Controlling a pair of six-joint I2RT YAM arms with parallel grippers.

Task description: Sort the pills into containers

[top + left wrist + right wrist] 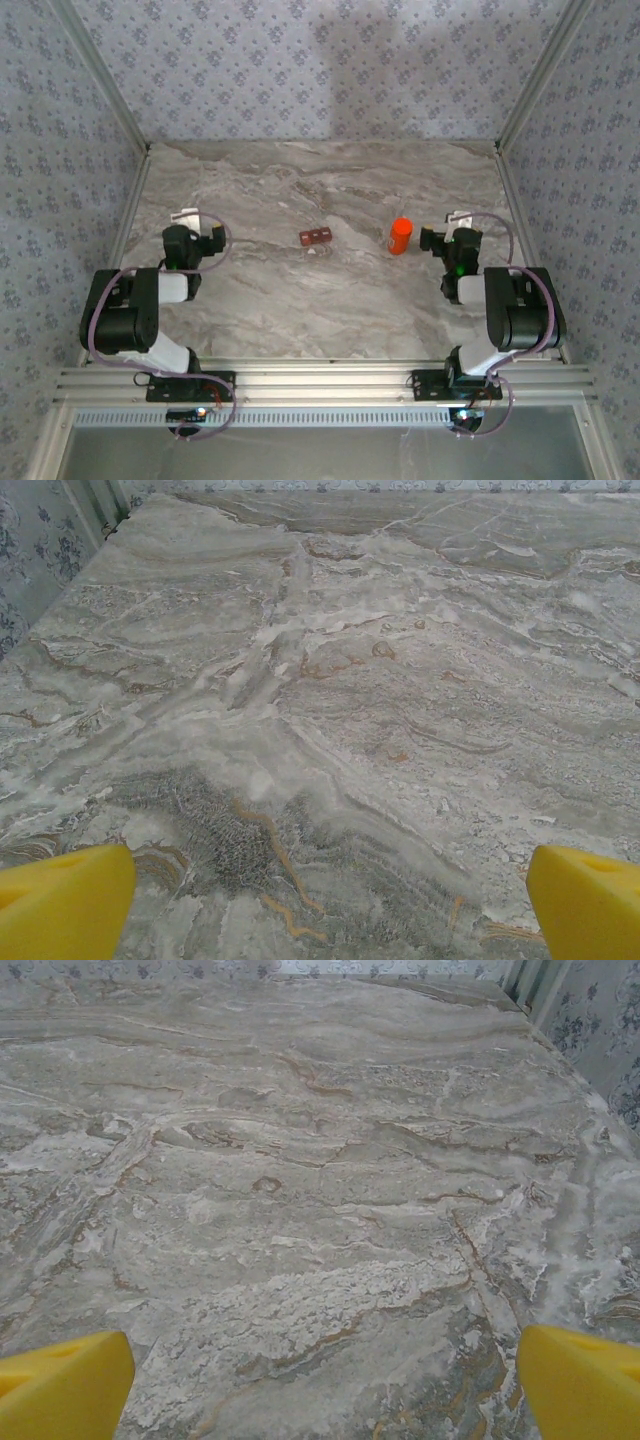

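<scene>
I am looking down from the top camera at one set of containers [316,237], a small dark reddish-brown strip of joined compartments, too small here for me to count them surely. It is lying flat near the middle of the grey marbled counter [300,300]. One pale speck is sitting just at its near edge; I cannot tell what it is.

To the right of the strip, apart from it, one bright orange bottle [400,236] is standing upright with its cap on.

Two arms are resting folded at the near edge, one on each side. The left pincer [188,216] is sitting well to the left of the strip. The right pincer [459,218] is sitting just to the right of the bottle, not touching it.

From the left wrist camera, the left pincer [325,910] is standing wide open, its two yellow fingers [60,905] spreading to opposite corners, bare counter between them, gripping nothing.

From the right wrist camera, the right pincer [320,1390] is likewise gaping fully, two yellow fingers [60,1385] far apart over bare counter, gripping nothing.
</scene>
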